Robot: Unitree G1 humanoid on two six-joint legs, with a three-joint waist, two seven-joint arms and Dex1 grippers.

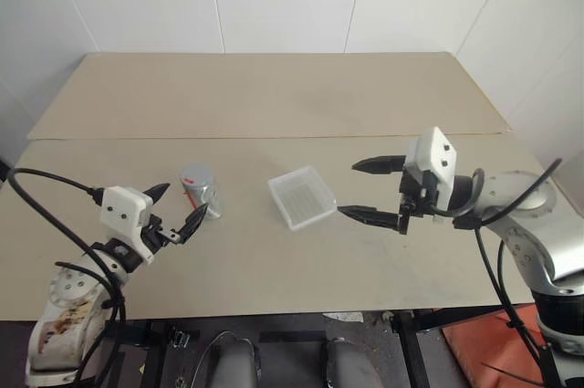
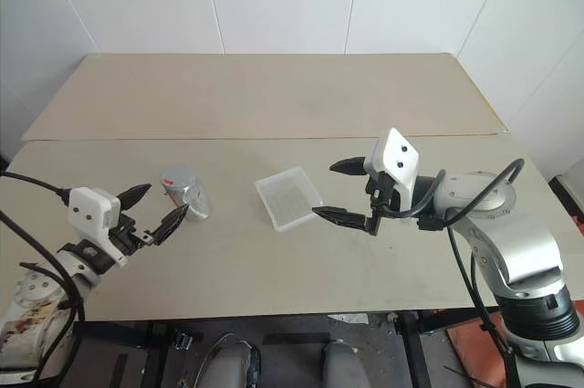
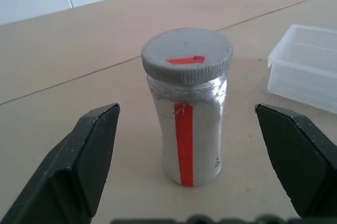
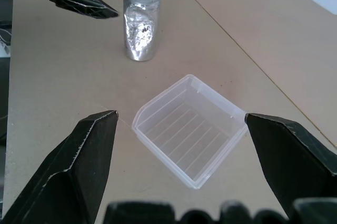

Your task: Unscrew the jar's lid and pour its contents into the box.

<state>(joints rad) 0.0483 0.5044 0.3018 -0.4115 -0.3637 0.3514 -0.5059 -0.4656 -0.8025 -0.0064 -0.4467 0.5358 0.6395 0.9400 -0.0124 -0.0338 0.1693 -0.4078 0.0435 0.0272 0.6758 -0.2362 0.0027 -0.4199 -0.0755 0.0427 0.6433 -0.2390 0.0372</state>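
Step in hand, by my read: left claw [image 1: 176, 206] lining up on the small clear cylindrical jar [image 1: 203, 193] with a red strip down its side, to grip it. Fingers wide apart, holding nothing; jar sits just ahead of the tips, not yet between them, no contact. To do it well: push in until the glass body is centred between both fingers, close on the body below the round grey ribbed screw lid [image 3: 187, 55], leave the lid free for the other claw. Keep the jar upright, don't nudge it over.

Right claw [image 1: 371, 190] also spread wide, empty, hovering just at 3 o'clock of the shallow square translucent white plastic box [image 1: 302, 196].

Jar stands upright on the beige counter [image 1: 274, 269], lid on, red mark on top. Walls look silvery and reflective; contents can't be made out. Box lies open and empty, near the jar at its 3 o'clock, apart.
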